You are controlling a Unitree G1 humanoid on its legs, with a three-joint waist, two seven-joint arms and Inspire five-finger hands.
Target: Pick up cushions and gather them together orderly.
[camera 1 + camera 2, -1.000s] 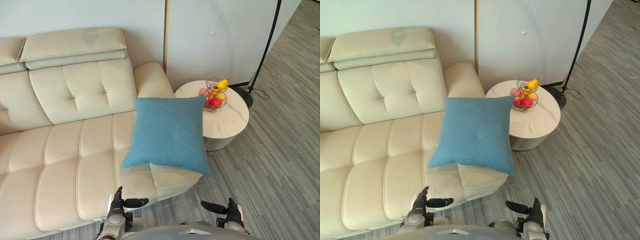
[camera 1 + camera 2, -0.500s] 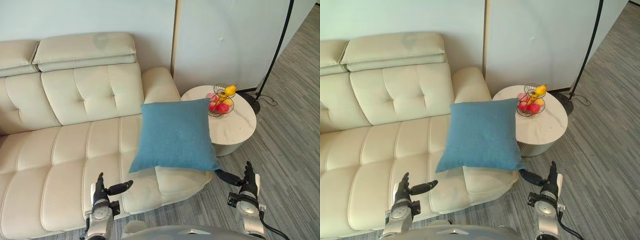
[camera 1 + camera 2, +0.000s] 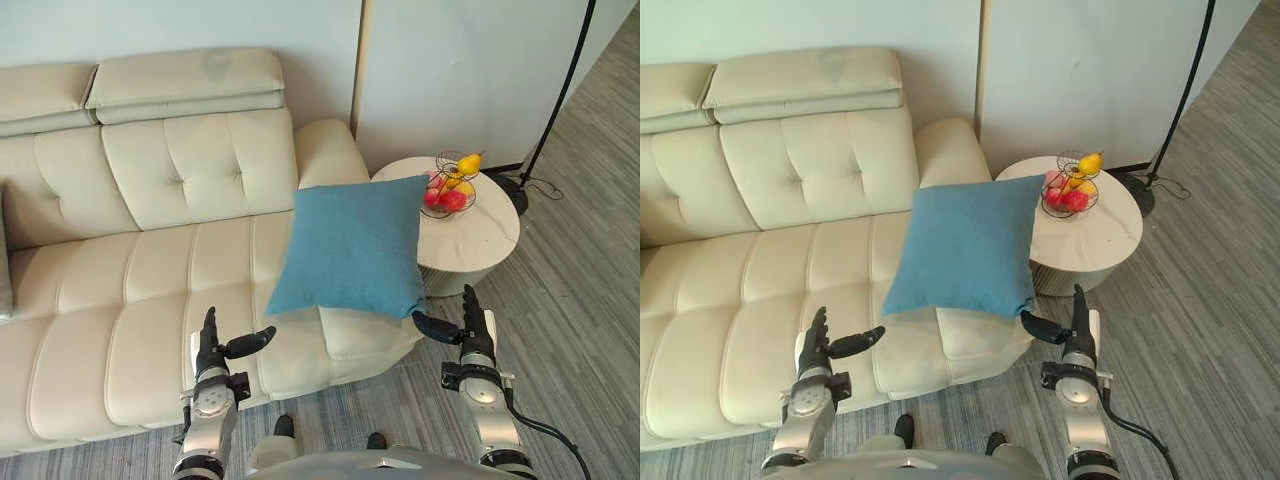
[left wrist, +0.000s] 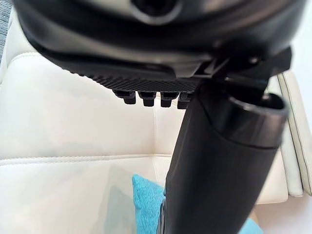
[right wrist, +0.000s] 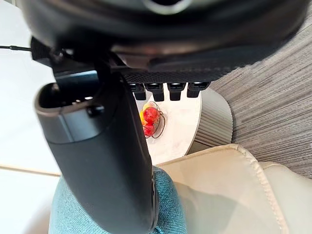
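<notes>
Cream leather sofa [image 3: 130, 280] is seen across the left and middle, with smooth padded seat panels divided by seams, a button-tufted back and a folded headrest on top. A thin grey sliver is noted at the sofa's far left edge; what it is cannot be told. Left robot hand [image 3: 212, 352] is held over the front of the seat, fingers straight and pointed toward the backrest, thumb spread wide toward the cushion, nothing held. In the left wrist view the fingertips [image 4: 146, 97] are lined up straight above the pale leather. Blue cushion [image 3: 355, 245] is placed on the right end of the seat, propped tilted against the rounded armrest [image 3: 325, 155]; it is square, with a woven matte fabric and slightly puffed sides, and its upper right corner is seen overlapping the desk's edge. Right robot hand [image 3: 468, 335] is held just beside the cushion's lower right corner, fingers straight, thumb stretched toward that corner, nothing gripped; whether the thumb touches the fabric cannot be told. Round desk [image 3: 485, 235] is set right of the armrest, with a white marble-like top and a ribbed side. A wire fruit basket [image 3: 453, 185] with red and yellow fruit is set on its far edge. A black lamp pole [image 3: 560, 90] is seen at far right, over a grey striped floor [image 3: 580, 320].
</notes>
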